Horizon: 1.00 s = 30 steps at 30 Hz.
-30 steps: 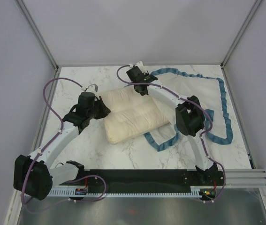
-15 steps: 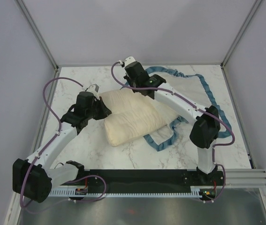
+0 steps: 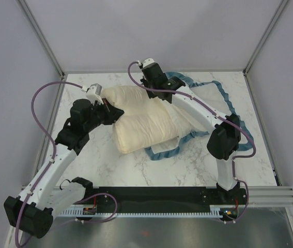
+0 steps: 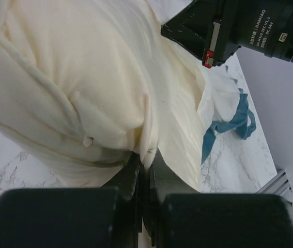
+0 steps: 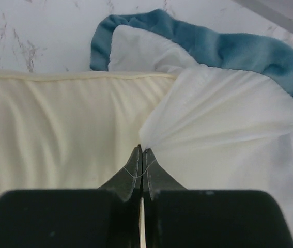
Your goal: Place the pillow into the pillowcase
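The cream pillow (image 3: 141, 120) lies mid-table, its left end lifted. My left gripper (image 3: 113, 111) is shut on a fold of the pillow's left edge; the left wrist view shows the pillow (image 4: 84, 82) pinched between the jaws of the left gripper (image 4: 145, 155). The pillowcase (image 3: 208, 106), white inside with a blue ruffled edge, lies right of and under the pillow. My right gripper (image 3: 159, 95) is shut on the pillowcase's white fabric above the pillow's far edge. In the right wrist view, the right gripper (image 5: 142, 150) pinches gathered white cloth of the pillowcase (image 5: 224, 119) beside the pillow (image 5: 58, 129).
White marble table (image 3: 94, 160) with grey walls at the back and sides. A black rail (image 3: 162, 196) runs along the near edge. The right arm's elbow (image 3: 224, 142) hangs over the pillowcase's right part.
My left gripper has moved up, lifting the pillow's left end. My right gripper has pulled the pillowcase's edge left, over the pillow's far right side. The blue trim has bunched closer to the pillow.
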Tool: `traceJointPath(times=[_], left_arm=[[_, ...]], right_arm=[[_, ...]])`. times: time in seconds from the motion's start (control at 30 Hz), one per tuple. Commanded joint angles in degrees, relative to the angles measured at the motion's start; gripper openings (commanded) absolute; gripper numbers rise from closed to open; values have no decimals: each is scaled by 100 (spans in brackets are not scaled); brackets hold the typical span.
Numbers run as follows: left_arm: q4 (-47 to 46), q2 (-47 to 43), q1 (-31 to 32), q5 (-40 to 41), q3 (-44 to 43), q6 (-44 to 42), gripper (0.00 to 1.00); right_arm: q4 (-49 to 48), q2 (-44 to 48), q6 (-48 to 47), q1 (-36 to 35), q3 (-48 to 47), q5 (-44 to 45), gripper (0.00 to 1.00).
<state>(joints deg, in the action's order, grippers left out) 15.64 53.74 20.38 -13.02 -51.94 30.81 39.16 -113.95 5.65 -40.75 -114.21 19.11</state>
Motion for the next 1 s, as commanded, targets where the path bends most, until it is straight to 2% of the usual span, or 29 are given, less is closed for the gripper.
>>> traceJointPath(times=[0.0, 0.2, 0.33, 0.4, 0.43, 0.53, 0.77, 0.9, 0.97], left_arm=[[-1124, 268, 123, -545, 395, 329, 2], [-1432, 893, 282, -307, 686, 277, 2], [-1213, 797, 282, 104, 677, 294, 2], [-846, 744, 282, 273, 528, 259, 2], [-721, 726, 282, 404, 466, 242, 2], [-448, 673, 282, 510, 325, 294, 2], [-70, 647, 282, 581, 246, 479, 2], [45, 682, 282, 520, 202, 593, 2], [106, 682, 282, 476, 167, 663, 2]], right_arm=[[-188, -286, 234, -91, 109, -898, 0], [-286, -66, 288, -152, 198, -1138, 4], [-40, 144, 200, -161, 364, -839, 51], [-118, 381, 147, -187, 766, -883, 62], [-171, 530, 112, -231, 934, -883, 74], [-479, 1216, 77, -459, 1620, -979, 92], [-1189, 2674, 488, -1100, 3121, -1866, 98], [-1551, 3098, 683, -1619, 3581, -1903, 98], [-1595, 3055, 701, -1936, 3608, -1596, 98]])
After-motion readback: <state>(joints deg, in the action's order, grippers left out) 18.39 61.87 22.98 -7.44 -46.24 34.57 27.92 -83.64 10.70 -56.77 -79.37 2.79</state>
